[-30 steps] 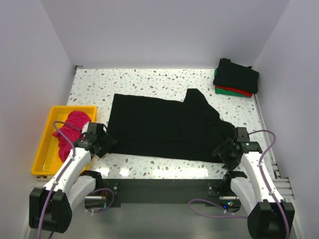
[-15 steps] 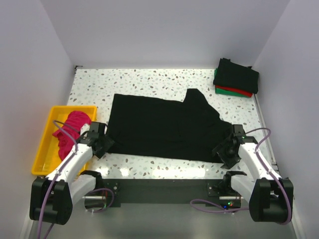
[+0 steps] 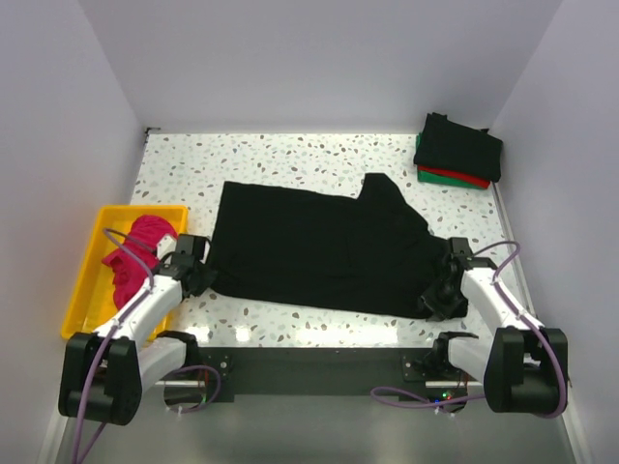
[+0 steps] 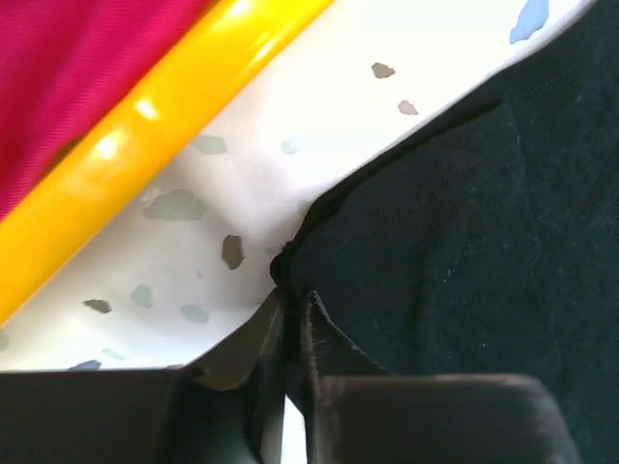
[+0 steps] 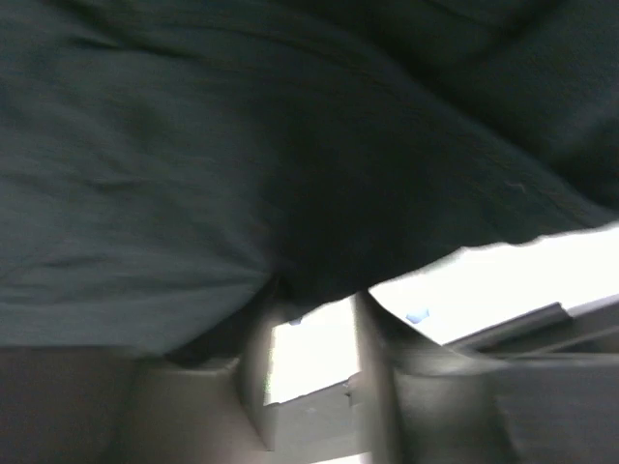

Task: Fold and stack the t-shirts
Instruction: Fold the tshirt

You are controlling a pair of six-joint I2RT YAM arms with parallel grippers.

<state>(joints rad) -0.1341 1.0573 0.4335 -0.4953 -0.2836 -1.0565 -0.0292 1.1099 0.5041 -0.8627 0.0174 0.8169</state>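
Left fingers (image 4: 242,353) closed, one black t-shirt (image 3: 319,251)

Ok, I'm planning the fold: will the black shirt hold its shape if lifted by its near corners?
Probably floppy: the black shirt lies flat with soft wrinkles, so it should sag. Likely light: its edge looks thin.

You moved the left gripper (image 3: 200,274) across the white speckled table (image 3: 319,327) to the near-left corner of the large black cloth t-shirt (image 3: 319,251), and its jaws came almost together on the hem there. You drew the right gripper (image 3: 440,295) inward onto the shirt's near-right corner, so the cloth edge lay over its fingertips, jaws apart. Both forearms sank lower.
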